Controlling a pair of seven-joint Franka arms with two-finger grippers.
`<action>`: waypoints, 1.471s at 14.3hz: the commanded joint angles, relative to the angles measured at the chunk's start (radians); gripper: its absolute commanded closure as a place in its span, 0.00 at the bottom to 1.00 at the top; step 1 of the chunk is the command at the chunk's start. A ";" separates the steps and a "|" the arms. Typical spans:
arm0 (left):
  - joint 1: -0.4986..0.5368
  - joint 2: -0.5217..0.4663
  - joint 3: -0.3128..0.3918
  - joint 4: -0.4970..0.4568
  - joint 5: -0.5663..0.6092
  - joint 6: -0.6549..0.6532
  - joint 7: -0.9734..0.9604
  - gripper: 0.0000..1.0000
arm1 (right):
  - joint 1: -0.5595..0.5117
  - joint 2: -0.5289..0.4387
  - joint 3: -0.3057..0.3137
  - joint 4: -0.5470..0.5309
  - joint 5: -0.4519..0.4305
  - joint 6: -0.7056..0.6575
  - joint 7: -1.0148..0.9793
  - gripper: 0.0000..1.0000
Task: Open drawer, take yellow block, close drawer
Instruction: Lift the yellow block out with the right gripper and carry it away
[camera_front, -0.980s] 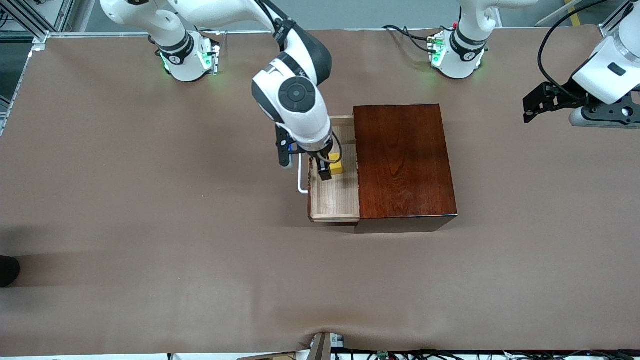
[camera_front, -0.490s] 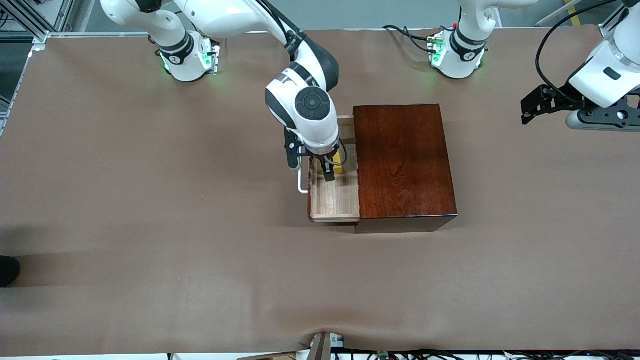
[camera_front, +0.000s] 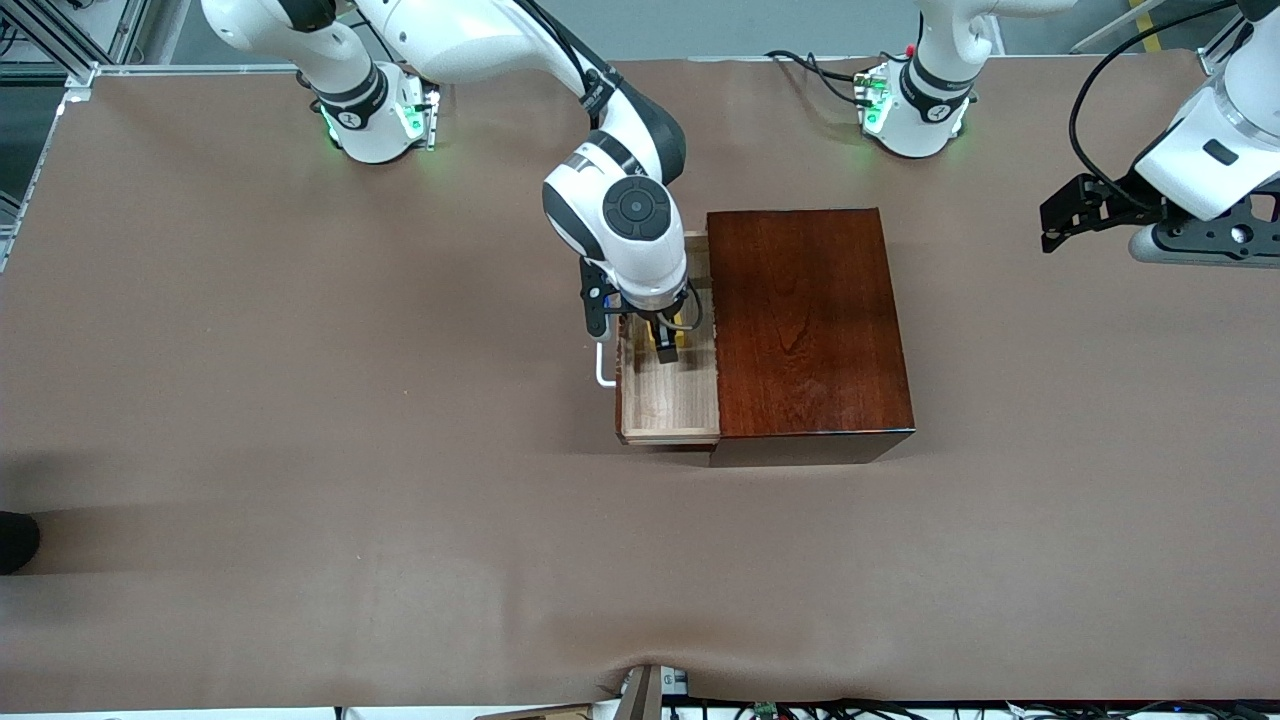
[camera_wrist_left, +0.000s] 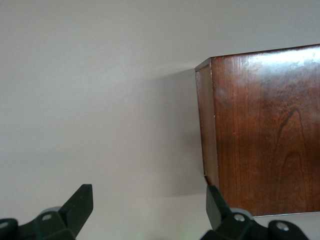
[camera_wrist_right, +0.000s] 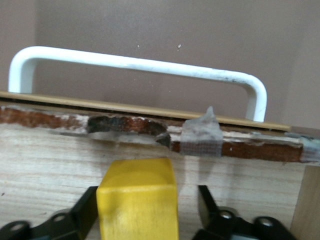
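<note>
The small bright yellow cube block (camera_front: 678, 337) (camera_wrist_right: 138, 205) sits on the floor of the pale light-wood drawer tray (camera_front: 668, 400) (camera_wrist_right: 60, 160), in the half of the tray farther from the front camera and just beside the tray's front wall, where a piece of clear tape (camera_wrist_right: 202, 136) covers a chipped strip. The tray is pulled partway out of the glossy dark reddish-brown wooden box (camera_front: 808, 322) (camera_wrist_left: 265, 130), toward the right arm's end of the surface, and its white U-shaped bar handle (camera_front: 603, 365) (camera_wrist_right: 135, 65) stands on the outside of that front wall.

The right claw (camera_front: 667, 342) (camera_wrist_right: 142, 212) is down inside the tray with its 2 black fingers (camera_wrist_right: 85, 212) apart, 1 on each side of the block; a small gap shows on only one side, so they bracket the block without clamping it.

The brown cloth-covered surface (camera_front: 300, 400) carries the box near its middle. The left claw (camera_front: 1062, 212) (camera_wrist_left: 145, 212) waits in the air over the surface near the left arm's end, well apart from the box, its 2 fingers (camera_wrist_left: 80, 202) spread wide with nothing between them.
</note>
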 joint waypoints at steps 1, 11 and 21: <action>0.013 -0.022 -0.004 -0.025 -0.020 0.015 0.025 0.00 | 0.009 -0.003 -0.007 0.016 -0.016 -0.002 0.024 0.87; 0.023 -0.022 -0.004 -0.037 -0.020 0.039 0.025 0.00 | -0.035 -0.033 -0.007 0.112 -0.004 -0.095 0.014 1.00; 0.023 -0.034 -0.005 -0.045 -0.018 0.033 0.025 0.00 | -0.170 -0.111 -0.004 0.215 0.019 -0.431 -0.545 1.00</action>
